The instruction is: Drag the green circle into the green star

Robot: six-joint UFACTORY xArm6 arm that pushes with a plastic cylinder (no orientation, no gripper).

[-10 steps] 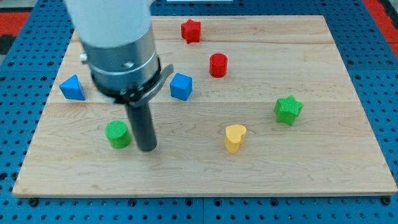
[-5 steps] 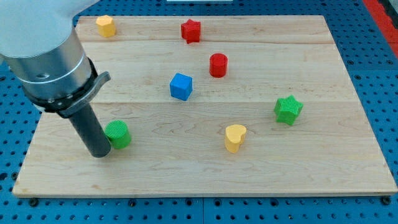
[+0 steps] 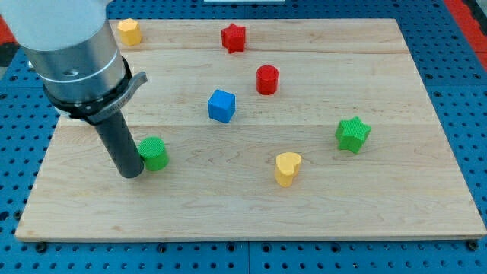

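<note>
Camera view, single overhead-angled shot of a wooden board (image 3: 365,190) on a blue pegboard surface (image 3: 464,91). Arm's grey cylindrical body (image 3: 72,53) fills the view's top left; dark rod comes down from it and my tip (image 3: 132,174) sits on the board at lower left. Green circle (image 3: 154,153) is immediately to the view's right of the rod, touching it or as good as touching; exact contact at the tip itself can't be confirmed since the rod covers the block's left edge. No jaws on this tool, just the plain rod, nothing clamped. Green star (image 3: 352,134) sits well apart from the circle, far over on the view's right, slightly higher on the board. Between them, lower middle: yellow heart (image 3: 288,168), nearer the star than the circle. Blue cube (image 3: 221,106) is near board centre, up and right of the green circle. Red cylinder (image 3: 267,79) is above-right of the cube; red star (image 3: 233,37) is near the top edge. Another yellow block (image 3: 129,31) is at top left, beside the arm body, shape not clear. No readable writing, labels or brand marks on arm, blocks or board.
</note>
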